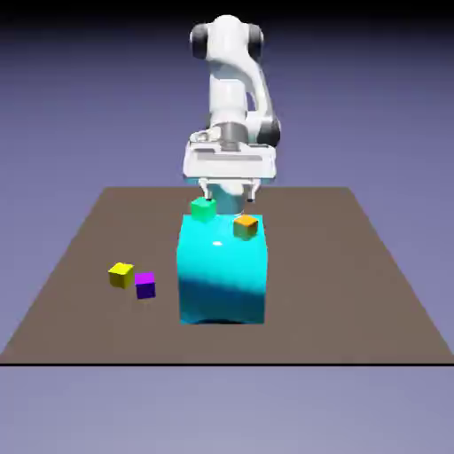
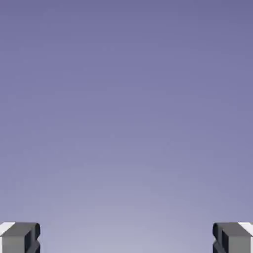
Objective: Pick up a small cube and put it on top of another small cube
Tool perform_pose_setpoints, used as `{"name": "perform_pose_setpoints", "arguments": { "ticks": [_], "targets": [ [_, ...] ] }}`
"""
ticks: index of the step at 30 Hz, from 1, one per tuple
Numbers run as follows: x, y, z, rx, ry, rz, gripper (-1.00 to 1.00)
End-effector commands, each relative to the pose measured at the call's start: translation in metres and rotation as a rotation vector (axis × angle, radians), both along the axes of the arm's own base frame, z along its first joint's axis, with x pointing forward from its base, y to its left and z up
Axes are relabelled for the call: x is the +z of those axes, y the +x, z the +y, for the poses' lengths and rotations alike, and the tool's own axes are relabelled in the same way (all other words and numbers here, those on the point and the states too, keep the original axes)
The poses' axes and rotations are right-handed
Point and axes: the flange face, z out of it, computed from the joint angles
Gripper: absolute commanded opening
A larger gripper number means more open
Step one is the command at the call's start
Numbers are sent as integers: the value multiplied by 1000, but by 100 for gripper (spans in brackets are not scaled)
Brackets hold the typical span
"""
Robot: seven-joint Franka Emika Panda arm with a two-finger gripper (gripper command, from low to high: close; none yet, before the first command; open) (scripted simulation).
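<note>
The tiny purple cube [image 1: 145, 285] lies on the brown table [image 1: 355, 266] toward the exterior view's left, beside a yellow cube [image 1: 121, 275]. The tiny green cube [image 1: 203, 209] sits on top of the big cyan block [image 1: 223, 270], at its far left corner. My gripper [image 1: 227, 191] hangs just behind the block's far edge, above table level, jaws spread wide and empty. In the hand view only plain blue-violet backdrop shows, with the two grey fingertips [image 2: 20, 237] far apart at the bottom corners and nothing between them.
An orange cube [image 1: 246, 227] also rests on the cyan block's top, right of the green one. The yellow cube touches or nearly touches the purple cube's left side. The white arm rises behind the block.
</note>
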Motion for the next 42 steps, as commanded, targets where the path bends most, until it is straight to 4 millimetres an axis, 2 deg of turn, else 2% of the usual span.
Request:
{"name": "perform_pose_setpoints", "arguments": {
  "ticks": [1,7,14,23,30,34,42],
  "targets": [
    [-9,1,-11,-69,66,24,0],
    [-66,-2,-72,-512,432,162,0],
    [-134,-27,-136,-1079,795,285,0],
    [-211,-91,-201,-1875,1165,324,0],
    [-255,-158,-237,-2516,1382,199,0],
    [-265,-157,-239,-2526,1370,204,0],
    [-298,-151,-239,-2529,1367,208,0]
  ]
}}
